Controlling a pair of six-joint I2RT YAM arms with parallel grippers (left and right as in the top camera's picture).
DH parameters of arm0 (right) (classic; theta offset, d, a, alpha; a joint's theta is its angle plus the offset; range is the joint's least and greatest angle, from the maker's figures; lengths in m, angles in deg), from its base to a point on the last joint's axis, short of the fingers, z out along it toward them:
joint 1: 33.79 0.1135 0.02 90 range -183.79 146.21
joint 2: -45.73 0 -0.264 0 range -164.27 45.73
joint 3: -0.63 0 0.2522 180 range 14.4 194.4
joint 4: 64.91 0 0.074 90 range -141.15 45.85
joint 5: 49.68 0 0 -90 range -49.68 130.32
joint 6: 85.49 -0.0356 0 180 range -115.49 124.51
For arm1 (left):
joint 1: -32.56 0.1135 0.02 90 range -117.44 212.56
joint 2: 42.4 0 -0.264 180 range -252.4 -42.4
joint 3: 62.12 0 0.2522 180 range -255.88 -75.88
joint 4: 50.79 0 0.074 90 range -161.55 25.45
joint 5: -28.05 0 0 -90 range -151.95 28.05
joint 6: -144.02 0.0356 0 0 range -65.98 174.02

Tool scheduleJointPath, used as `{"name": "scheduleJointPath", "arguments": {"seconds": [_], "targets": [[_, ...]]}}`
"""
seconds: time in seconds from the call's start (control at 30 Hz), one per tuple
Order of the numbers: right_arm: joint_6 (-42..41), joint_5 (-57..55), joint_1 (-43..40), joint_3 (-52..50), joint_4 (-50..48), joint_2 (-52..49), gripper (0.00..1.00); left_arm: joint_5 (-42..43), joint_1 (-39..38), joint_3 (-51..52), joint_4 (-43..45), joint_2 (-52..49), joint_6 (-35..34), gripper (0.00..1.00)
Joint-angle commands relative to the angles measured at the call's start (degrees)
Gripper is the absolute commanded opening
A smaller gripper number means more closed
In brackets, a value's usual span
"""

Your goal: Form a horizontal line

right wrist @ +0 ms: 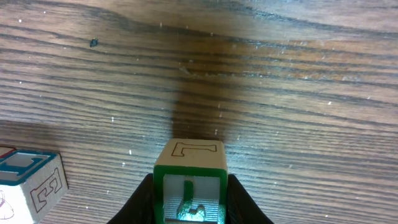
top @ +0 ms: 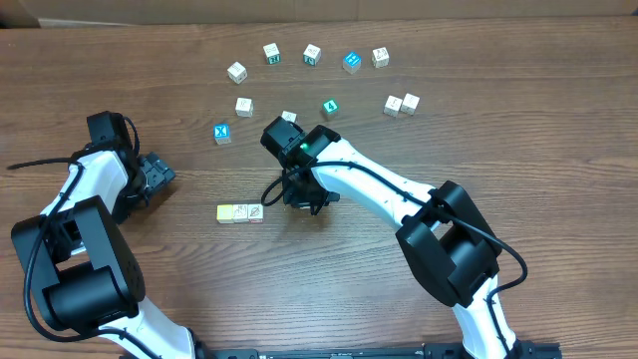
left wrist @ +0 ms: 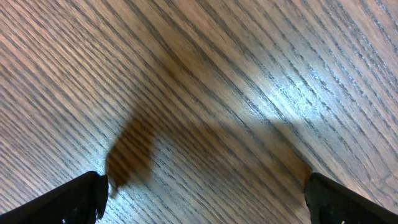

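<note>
While the left gripper (top: 159, 175) is held at the left of the table (top: 518, 130) with its jaws wide apart and nothing between them, only bare wood being shown in its wrist view, the right gripper (top: 304, 196) is seen near the middle, clamped on the green cube (right wrist: 189, 183). The cube is pinched at both sides by the dark fingers (right wrist: 142, 200), and a green letter is shown on its green-framed face. From above it is hidden under the gripper, so it cannot be told whether it rests on the wood or is raised. Just left of that gripper, a pale yellow cube (top: 231, 212) and a white cube (top: 253, 212) with a dark line drawing are laid touching, side by side in a short row. In the right wrist view a teal-framed cube (right wrist: 30, 180) is seen left of the green cube and apart from it; whether it belongs to that row cannot be told. Loose cubes (top: 312, 54) are scattered along the far side, two blue cubes (top: 351, 62) among them, well apart from the row.
</note>
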Motion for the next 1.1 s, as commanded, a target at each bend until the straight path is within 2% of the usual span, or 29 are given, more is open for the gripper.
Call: {"name": "scheduleJointPath", "arguments": {"seconds": [0.0,0.67,1.07], "targets": [[-1.1,-1.3,0.4,-0.3,-0.1,2.1,0.12,-0.4,-0.1,0.4,-0.4,-1.0,-0.2,1.00],[-1.1,-1.3,0.5,-0.4,0.1,2.1,0.12,-0.4,-0.1,0.4,-0.3,-1.0,-0.1,1.00],[-1.1,-2.4,1.0,-3.4,-3.4,2.1,0.13,-0.4,-0.1,0.4,-0.3,-1.0,-0.1,1.00]]}}
